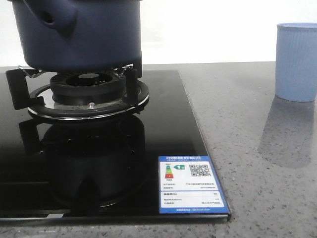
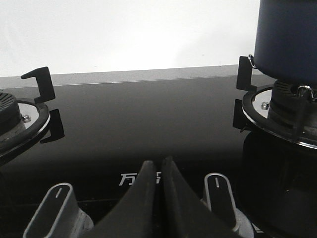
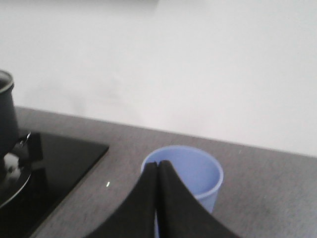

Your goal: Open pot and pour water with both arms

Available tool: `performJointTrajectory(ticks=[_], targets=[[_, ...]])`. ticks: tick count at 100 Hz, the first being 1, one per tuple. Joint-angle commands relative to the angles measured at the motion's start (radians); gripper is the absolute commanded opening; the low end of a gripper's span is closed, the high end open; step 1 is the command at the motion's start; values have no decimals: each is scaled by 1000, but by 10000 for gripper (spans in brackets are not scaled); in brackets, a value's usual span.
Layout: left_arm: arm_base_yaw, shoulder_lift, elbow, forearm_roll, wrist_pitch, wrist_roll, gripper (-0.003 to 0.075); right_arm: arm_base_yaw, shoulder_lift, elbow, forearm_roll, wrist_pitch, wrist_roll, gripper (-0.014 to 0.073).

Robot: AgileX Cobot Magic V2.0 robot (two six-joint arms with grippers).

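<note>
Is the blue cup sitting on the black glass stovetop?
No, in the front view the cup stands on the grey speckled counter, well to the right of the black stovetop.

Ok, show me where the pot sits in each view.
Front: pot at top left, on the burner.
Left wrist: at the right edge, upper part, on the same burner.
Right wrist: a dark sliver at the left edge.
Shared landmark: the black stove glass under it.
</note>
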Motion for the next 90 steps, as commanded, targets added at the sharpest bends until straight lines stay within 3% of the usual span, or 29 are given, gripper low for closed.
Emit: performJointTrajectory(ticks=[1,17,25,30,55,90], targets=[[1,-25,15,-9,-72,-8,-16,33,-3,-14,323,47,-253,-61],[1,-25,15,-9,-72,-8,-16,152,-18,-6,866,335,-728,-61],[1,-25,15,-9,-72,-8,-16,214,-31,-6,966,428,-949,-61],[1,-25,15,-9,-72,-8,-16,249,-41,-3,987,450,-1011,-61],[1,-25,15,-9,-72,-8,-16,277,-206,95,1019,568,-1035,-61],[1,-25,15,-9,-72,-8,-16,277,-526,342,1068,553,-1035,-61]])
